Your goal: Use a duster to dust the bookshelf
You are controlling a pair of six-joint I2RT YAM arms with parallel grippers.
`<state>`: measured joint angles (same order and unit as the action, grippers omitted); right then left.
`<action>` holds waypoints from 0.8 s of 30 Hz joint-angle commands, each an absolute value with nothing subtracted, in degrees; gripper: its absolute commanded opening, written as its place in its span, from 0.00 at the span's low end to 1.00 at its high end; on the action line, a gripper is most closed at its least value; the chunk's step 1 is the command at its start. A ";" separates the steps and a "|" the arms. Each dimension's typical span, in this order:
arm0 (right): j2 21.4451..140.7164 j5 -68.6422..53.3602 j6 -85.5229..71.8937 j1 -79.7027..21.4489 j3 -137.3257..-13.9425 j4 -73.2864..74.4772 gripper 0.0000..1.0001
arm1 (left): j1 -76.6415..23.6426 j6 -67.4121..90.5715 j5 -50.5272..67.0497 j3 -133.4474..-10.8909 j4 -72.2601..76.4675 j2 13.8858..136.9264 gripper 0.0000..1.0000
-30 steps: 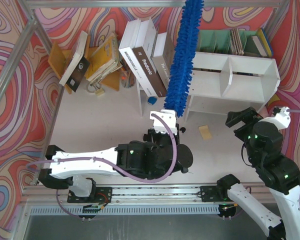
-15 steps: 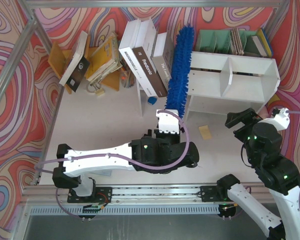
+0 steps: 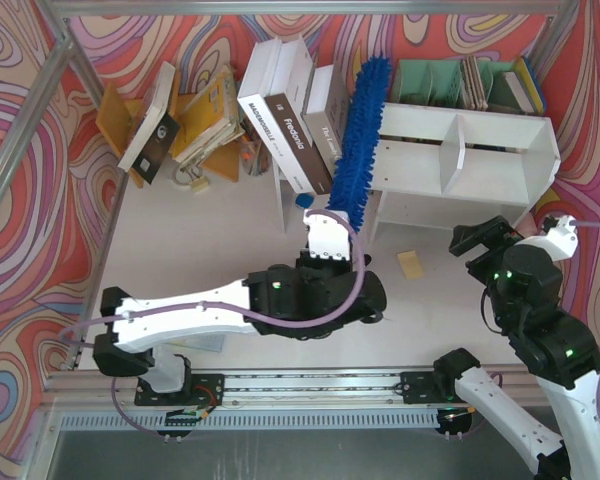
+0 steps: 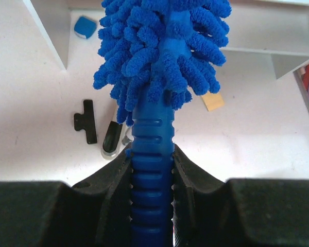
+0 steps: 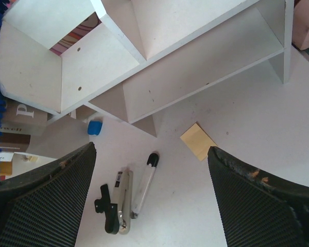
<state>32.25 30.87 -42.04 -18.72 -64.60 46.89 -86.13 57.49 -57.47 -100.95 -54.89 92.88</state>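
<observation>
**Duster presented to the bookshelf's left end**

The left gripper (image 4: 152, 167) clamps the ribbed plastic handle of the duster (image 3: 358, 130), lowering its fluffy blue chenille head along the left end of the white wooden bookshelf (image 3: 500, 125) — seemingly touching, presumably to sweep that panel. The right gripper (image 5: 150, 154) hangs clear, fingers spread — empty.

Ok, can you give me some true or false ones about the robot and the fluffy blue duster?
1. The left hand grips the duster by its handle. True.
2. The right hand is holding a book. False: it is open and holds nothing.
3. The duster lies flat on the table. False: the left hand holds it up off the table.
4. A yellow note lies on the table near the bookshelf. True.
5. The bookshelf is green. False: it is white.
</observation>
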 commanded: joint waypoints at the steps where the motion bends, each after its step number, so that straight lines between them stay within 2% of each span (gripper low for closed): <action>1: 32.35 31.41 -42.25 -18.38 -63.58 44.82 0.80 | -85.65 52.11 -63.93 -99.21 -50.47 86.63 0.00; 7: 31.78 31.35 -42.51 -18.39 -62.78 45.04 0.80 | -85.65 48.94 -64.20 -96.58 -46.77 84.30 0.00; 17: 31.17 31.30 -42.43 -18.45 -61.17 45.04 0.79 | -85.61 50.60 -57.19 -91.15 -43.87 86.11 0.00; 24: 31.22 31.49 -38.50 -18.42 -59.73 43.03 0.81 | -85.53 50.49 -55.38 -92.39 -44.88 88.30 0.00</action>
